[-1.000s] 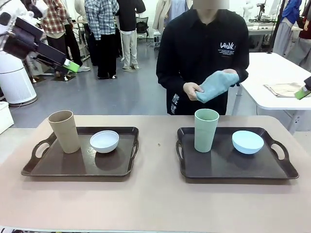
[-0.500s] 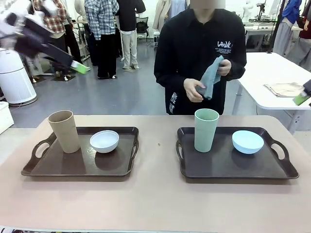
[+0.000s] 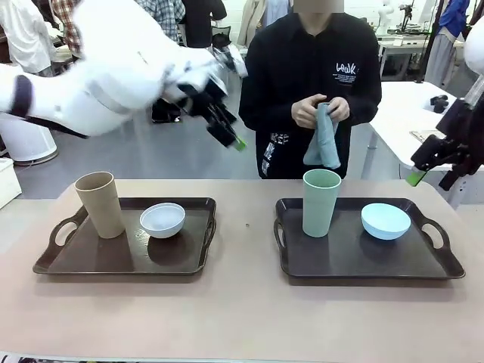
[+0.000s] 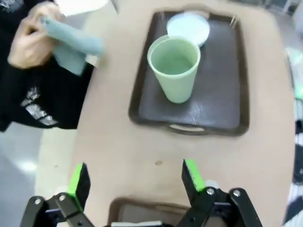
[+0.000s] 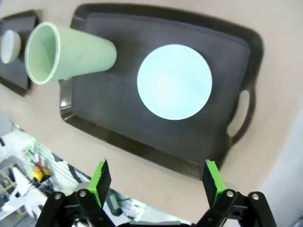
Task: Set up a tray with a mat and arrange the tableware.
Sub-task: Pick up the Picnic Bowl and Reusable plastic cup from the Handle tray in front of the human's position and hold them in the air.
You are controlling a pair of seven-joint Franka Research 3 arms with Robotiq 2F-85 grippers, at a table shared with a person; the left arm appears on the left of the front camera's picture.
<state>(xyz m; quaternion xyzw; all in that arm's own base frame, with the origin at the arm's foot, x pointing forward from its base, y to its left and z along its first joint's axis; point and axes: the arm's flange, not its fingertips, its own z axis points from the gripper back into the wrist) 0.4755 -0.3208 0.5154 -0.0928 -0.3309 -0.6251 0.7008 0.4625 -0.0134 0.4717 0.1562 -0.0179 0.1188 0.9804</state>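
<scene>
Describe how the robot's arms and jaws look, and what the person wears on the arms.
The left arm is white, rounded and bulky. The left gripper and right gripper are black linkages whose jaws carry bright green pads. The person's sleeves are long and black.

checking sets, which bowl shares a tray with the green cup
The light blue bowl, beside the pale green cup on the right tray; the white bowl sits with the tan cup on the left tray.

Tableware: tan cup (image 3: 100,206), white bowl (image 3: 162,219), pale green cup (image 3: 321,204), light blue bowl (image 3: 386,221).
</scene>
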